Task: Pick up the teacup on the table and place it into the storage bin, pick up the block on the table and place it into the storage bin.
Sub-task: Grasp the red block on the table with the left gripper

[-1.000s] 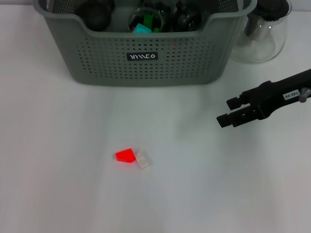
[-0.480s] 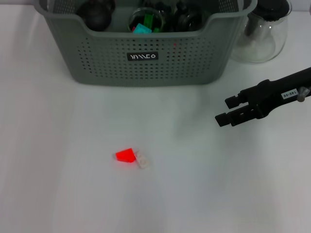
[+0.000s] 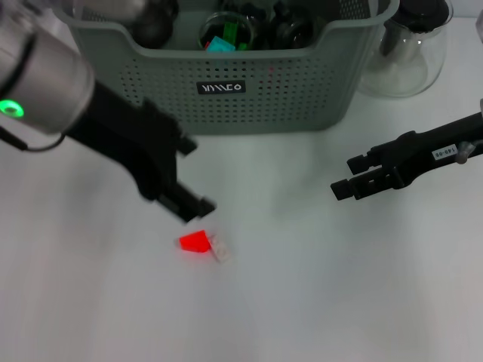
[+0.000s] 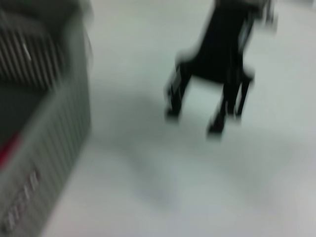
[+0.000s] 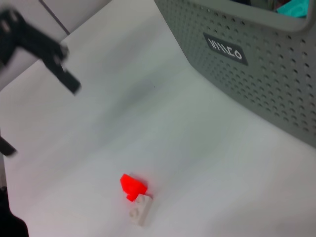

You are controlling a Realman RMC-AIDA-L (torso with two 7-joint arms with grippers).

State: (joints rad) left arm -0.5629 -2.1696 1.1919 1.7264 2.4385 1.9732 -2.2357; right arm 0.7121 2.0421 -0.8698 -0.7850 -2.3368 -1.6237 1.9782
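The red and white block [image 3: 204, 243] lies on the white table in front of the grey-green storage bin [image 3: 226, 94]. My left gripper [image 3: 200, 176] is open, high over the table, behind and to the left of the block and apart from it. My right gripper [image 3: 346, 175] is open and empty, low over the table to the right. The right wrist view shows the block [image 5: 134, 190], the bin [image 5: 256, 64] and the left gripper [image 5: 39, 118]. The left wrist view is blurred and shows the bin's wall [image 4: 49, 148] and the right gripper [image 4: 195, 121]. No teacup stands on the table.
A clear glass carafe [image 3: 411, 53] stands right of the bin. Inside the bin lie dark round things and a clear cup [image 3: 226, 30] with a teal piece. White table surface lies in front of and beside the block.
My left arm has swung into view from the upper left and moved level towards the block. My right gripper has barely moved. The block has not moved.
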